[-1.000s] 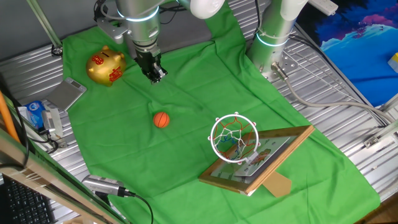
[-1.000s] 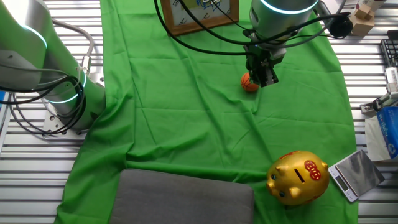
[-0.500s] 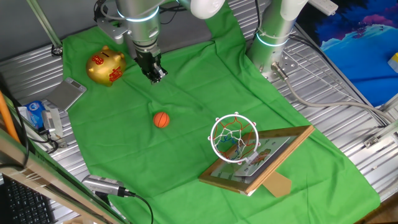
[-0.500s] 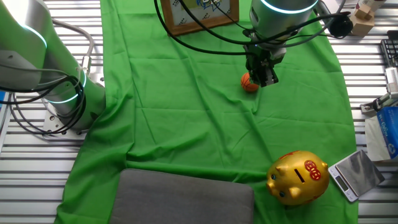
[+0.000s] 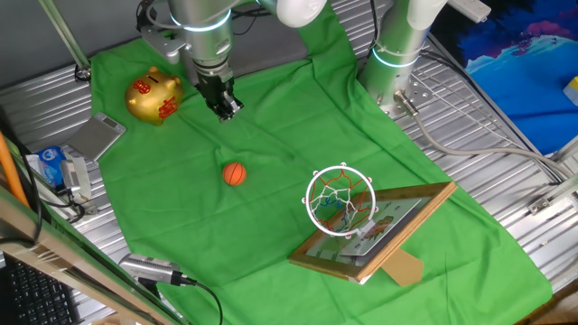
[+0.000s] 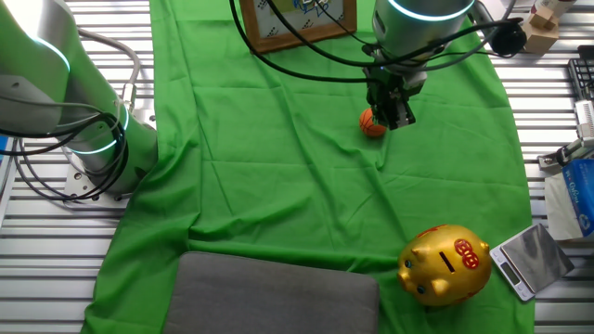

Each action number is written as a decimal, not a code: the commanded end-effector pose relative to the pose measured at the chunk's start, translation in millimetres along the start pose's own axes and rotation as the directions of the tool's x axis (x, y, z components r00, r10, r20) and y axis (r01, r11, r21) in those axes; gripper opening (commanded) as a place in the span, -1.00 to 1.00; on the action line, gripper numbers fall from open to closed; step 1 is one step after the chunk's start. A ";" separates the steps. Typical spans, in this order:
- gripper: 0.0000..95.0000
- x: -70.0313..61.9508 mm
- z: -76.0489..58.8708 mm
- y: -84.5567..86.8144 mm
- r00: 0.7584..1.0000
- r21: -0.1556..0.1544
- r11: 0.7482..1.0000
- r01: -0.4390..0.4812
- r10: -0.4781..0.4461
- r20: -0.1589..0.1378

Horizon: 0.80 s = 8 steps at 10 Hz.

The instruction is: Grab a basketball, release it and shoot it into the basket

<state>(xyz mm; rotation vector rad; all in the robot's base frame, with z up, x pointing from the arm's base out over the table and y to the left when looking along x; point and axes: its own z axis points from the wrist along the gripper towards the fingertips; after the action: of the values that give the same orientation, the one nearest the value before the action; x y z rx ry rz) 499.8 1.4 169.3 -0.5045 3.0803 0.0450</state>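
Note:
The small orange basketball [image 5: 234,174] lies on the green cloth, left of the basket; in the other fixed view it [image 6: 370,125] shows partly behind the gripper. The basket [image 5: 340,200] has a white rim and red-and-white net on a wooden-framed picture backboard [image 5: 375,232] lying tilted; only the backboard's lower edge [image 6: 295,23] shows at the top of the other fixed view. My gripper [image 5: 227,110] hangs above the cloth, beyond the ball and apart from it, also seen in the other fixed view [image 6: 396,119]. Its dark fingers are close together with nothing between them.
A golden piggy bank [image 5: 153,97] stands at the cloth's far left corner, next to a small silver scale [image 5: 97,135]. A second arm's base [image 5: 393,63] stands at the back. A grey pad [image 6: 276,295] lies on the cloth's edge. Cables run around the table.

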 end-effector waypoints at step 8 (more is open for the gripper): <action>-1.00 0.0 0.1 -0.2 1.000 0.001 1.000 0.021 -0.021 -0.003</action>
<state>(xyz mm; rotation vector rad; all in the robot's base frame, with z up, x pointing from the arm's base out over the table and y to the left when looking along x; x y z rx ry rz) 499.7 1.2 169.0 -0.5370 3.0760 0.0408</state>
